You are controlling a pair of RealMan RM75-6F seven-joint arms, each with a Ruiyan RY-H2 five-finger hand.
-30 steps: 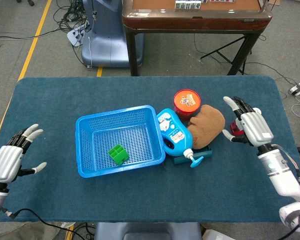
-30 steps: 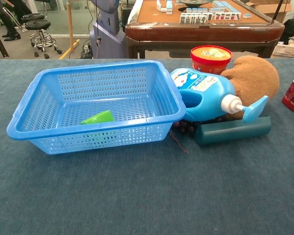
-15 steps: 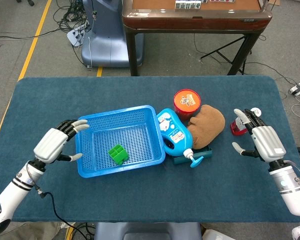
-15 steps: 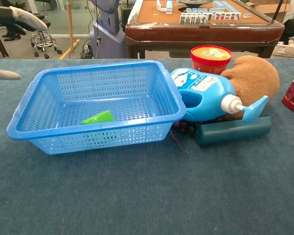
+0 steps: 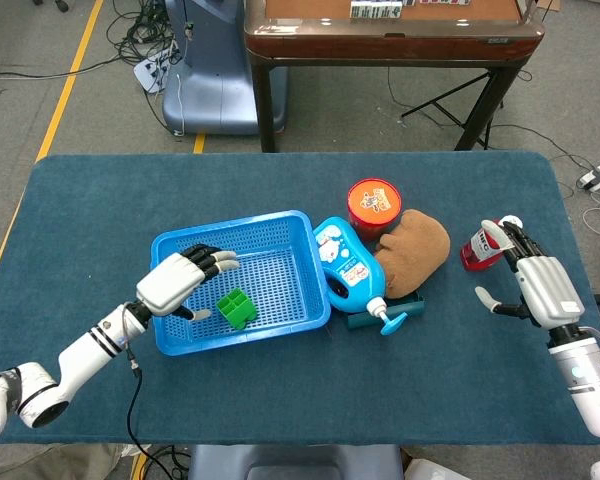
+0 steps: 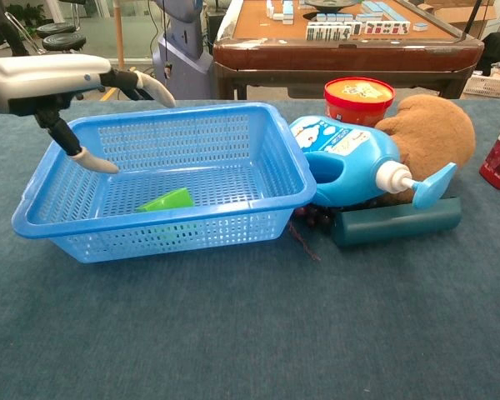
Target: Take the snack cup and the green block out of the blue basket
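Observation:
The green block (image 5: 236,308) (image 6: 167,200) lies on the floor of the blue basket (image 5: 170,340) (image 6: 33,223). My left hand (image 5: 180,280) (image 6: 58,79) hovers over the basket's left side with fingers spread, holding nothing, just left of the block. The red juice container (image 5: 475,253) (image 6: 499,154) stands on the table at the right, outside the basket. My right hand (image 5: 545,288) is open beside and just in front of the container, not touching it.
A blue detergent bottle (image 5: 348,268) (image 6: 350,165) lies against the basket's right wall. A brown plush toy (image 5: 412,248), a red-lidded tub (image 5: 372,203) and a dark teal box (image 6: 396,221) sit close behind and beside it.
My left hand has swung in from the table's left edge to over the basket. My right hand has drawn back from the juice container toward the front right.

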